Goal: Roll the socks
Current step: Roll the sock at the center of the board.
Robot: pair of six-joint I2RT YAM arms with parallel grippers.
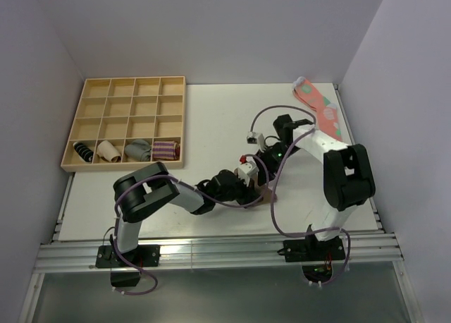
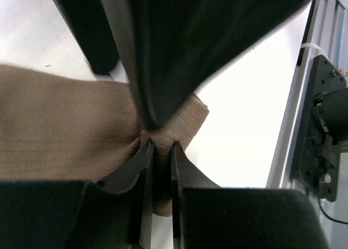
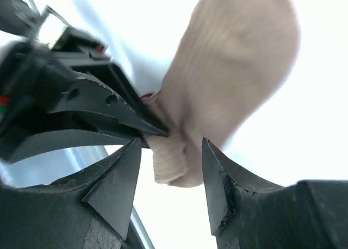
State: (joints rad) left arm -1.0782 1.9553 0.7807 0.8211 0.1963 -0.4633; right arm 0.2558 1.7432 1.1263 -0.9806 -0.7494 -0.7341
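Near the middle of the desk [image 1: 211, 125], both arms meet over the tan sock [image 2: 65, 129], which lies flat on the white surface with only a small brown edge showing from above, under the two wrists. The left tool [image 2: 161, 147] is pressed nearly together, pinching a raised fold of the knit close to the sock's straight end. The right tool [image 3: 173, 145] is spread wide, one finger [image 3: 117, 178] on either side of that same end, touching little or nothing as far as the right wrist view shows. Whether one sock or a stacked pair lies there cannot be told. The step in hand looks like the start of the roll: the end is gathered and lifted, but no turn of fabric is visible, so most of the task seems to lie ahead. The next move probably calls for the right tool to draw back, open, while the left keeps its pinch, then for the end to be folded over along the sock's length while one arm holds the fabric taut. The two tools sit very close, so a collision or a lost pinch is the likely risk. The coral-pink sock [image 1: 320, 108] lies well apart at the far right, and the wooden tray [image 1: 124, 79] with its sock bundles [image 1: 138, 150] stands at the far left.
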